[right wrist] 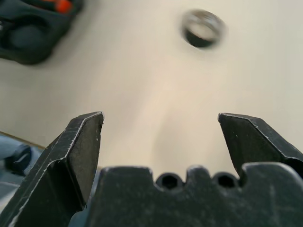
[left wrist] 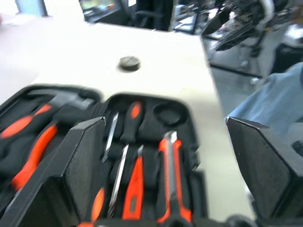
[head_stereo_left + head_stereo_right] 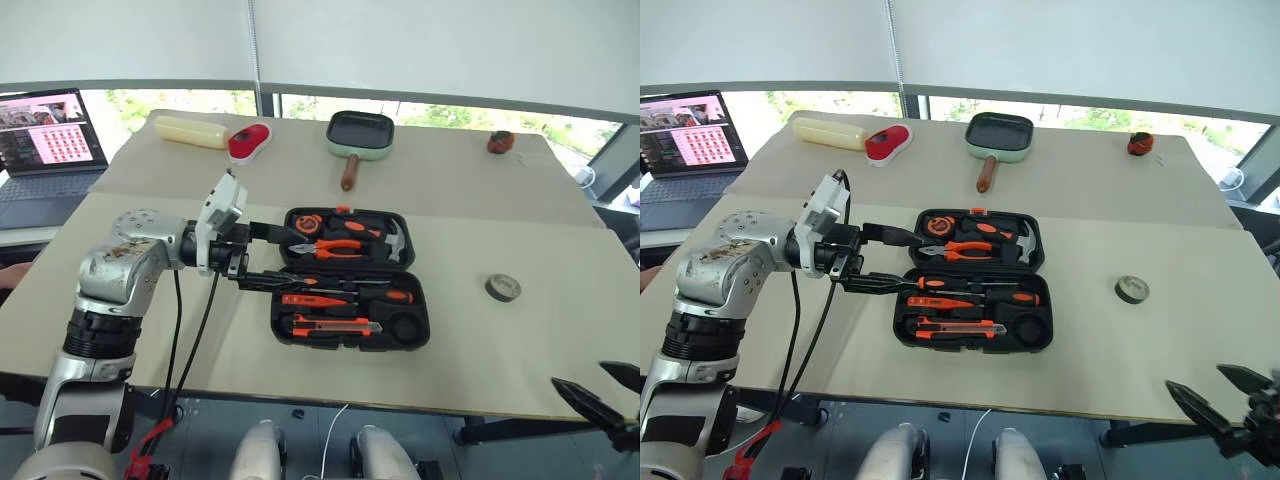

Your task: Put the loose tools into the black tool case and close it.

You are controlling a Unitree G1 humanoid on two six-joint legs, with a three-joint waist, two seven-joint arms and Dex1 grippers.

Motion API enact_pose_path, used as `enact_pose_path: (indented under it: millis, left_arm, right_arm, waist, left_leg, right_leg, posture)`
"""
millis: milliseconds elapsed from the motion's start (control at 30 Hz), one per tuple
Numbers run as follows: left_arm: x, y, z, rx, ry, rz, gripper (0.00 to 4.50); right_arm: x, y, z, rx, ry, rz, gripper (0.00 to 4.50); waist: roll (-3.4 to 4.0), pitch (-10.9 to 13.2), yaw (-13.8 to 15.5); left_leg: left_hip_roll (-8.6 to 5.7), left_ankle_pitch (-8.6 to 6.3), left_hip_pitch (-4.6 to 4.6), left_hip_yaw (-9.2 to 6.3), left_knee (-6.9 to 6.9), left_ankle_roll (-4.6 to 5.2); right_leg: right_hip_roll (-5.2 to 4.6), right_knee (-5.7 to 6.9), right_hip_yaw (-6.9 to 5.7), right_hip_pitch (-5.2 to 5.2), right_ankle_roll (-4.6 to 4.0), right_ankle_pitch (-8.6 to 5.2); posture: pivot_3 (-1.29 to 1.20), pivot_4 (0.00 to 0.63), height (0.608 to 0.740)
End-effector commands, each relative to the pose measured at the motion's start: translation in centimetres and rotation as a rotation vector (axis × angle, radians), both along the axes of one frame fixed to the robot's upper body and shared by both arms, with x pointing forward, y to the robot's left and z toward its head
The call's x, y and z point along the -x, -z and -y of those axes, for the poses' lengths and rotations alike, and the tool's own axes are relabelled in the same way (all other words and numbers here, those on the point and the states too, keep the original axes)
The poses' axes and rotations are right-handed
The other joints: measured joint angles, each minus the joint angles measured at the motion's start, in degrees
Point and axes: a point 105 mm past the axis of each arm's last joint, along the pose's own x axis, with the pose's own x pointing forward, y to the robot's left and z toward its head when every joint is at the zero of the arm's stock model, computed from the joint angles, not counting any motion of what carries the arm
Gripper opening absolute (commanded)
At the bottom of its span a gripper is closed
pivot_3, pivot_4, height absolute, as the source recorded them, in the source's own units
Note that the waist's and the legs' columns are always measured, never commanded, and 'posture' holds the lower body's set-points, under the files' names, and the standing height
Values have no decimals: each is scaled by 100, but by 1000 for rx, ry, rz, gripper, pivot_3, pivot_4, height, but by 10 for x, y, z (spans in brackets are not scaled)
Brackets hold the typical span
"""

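The black tool case (image 3: 415, 340) lies open in the middle of the table. Its near half holds two black-and-orange screwdrivers (image 3: 385, 296), a thin orange tester screwdriver (image 3: 310, 299) and an orange-black utility knife (image 3: 335, 326). Pliers and a hammer sit in the far half. My left gripper (image 3: 295, 260) hovers open and empty over the case's left edge, pointing across it; the left wrist view looks past its fingers (image 2: 80, 161) onto the tools. A small black tape roll (image 3: 503, 288) lies on the table right of the case. My right gripper (image 3: 1195, 377) is open off the table's front right corner, with the roll (image 1: 202, 28) ahead of it.
At the back stand a pale-green pan (image 3: 360, 135), a cream bottle (image 3: 190, 130), a red object (image 3: 250, 140) and a small red-black item (image 3: 501, 142). A laptop (image 3: 45, 135) sits on a side table at far left. The table's front edge (image 3: 350, 402) runs just below the case.
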Motion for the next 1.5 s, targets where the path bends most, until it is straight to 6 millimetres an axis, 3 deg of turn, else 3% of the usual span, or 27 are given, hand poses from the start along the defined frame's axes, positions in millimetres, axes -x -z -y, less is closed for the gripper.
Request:
enact_pose_path:
  millis: [33,300,433,600,667,767,1133,1300,1367,1400,1500]
  left_arm:
    - [7,-10,8,-2,63,37,4397]
    - [13,3,13,-81,98,112,4397]
    - [17,4,13,-93,81,144,4397]
    - [17,3,9,-106,44,159,4397]
    - [17,2,6,-107,29,163,4397]
    - [19,3,1,-115,-4,166,4500]
    - [17,3,-3,-120,-37,176,4500]
    - [17,4,-2,-119,-35,178,4500]
    - [18,9,-2,-133,-27,171,4500]
    - [18,12,-2,-146,-19,166,4500]
    - [22,21,-2,-173,9,153,4500]
  right_arm:
    - [-14,-8,0,29,-20,66,4500]
    - [-98,-5,0,89,-97,112,4500]
    - [-151,10,-4,132,-162,70,4500]
    - [-184,26,3,146,-140,28,4500]
    - [-189,31,2,147,-156,15,4500]
    - [-194,44,-2,149,-186,-24,3799]
    - [-199,51,-11,177,-246,-11,100]
    - [-194,34,-14,185,-283,33,15]
    - [-189,6,-37,162,-395,92,15]
    - [-180,-7,-59,136,-502,113,15]
    - [-149,-25,-113,78,-777,104,15]
  waist:
    - [1,0,-52]
    - [9,11,-62]
    - [4,20,-63]
    - [15,28,-24]
    - [15,28,-11]
    - [14,29,-45]
    - [7,31,-63]
    - [7,32,-61]
    - [12,35,-57]
    - [19,39,-58]
    - [29,45,-76]
  left_leg:
    - [0,0,4,0,-3,0]
    - [-20,1,14,16,-28,1]
    - [-26,1,10,18,-33,1]
    - [-32,1,4,15,-39,2]
    - [-37,1,-2,15,-39,3]
    - [-38,0,-4,16,-39,5]
    - [-35,1,13,17,-39,4]
    - [-36,1,12,19,-39,4]
    - [-35,0,11,18,-39,4]
    - [-36,0,7,19,-40,4]
    - [-32,0,6,19,-40,4]
  right_leg:
    - [0,0,2,2,-1,-1]
    - [-2,-3,34,-4,0,28]
    - [-4,-9,34,-7,4,28]
    - [-5,-9,31,-10,9,24]
    - [-10,-10,30,-13,14,22]
    - [-12,-12,30,-13,17,20]
    - [-11,-8,30,-2,16,22]
    - [-12,-7,30,-3,16,22]
    - [-11,-6,30,-4,16,21]
    - [-12,-6,30,-9,17,21]
    - [-9,-2,35,-13,17,22]
  posture:
    - [0,150,740]
    - [0,150,740]
    - [0,150,740]
    - [0,150,740]
    - [0,150,740]
    - [0,150,740]
    - [0,150,740]
    - [0,150,740]
    - [0,150,740]
    - [0,150,740]
    - [0,150,740]
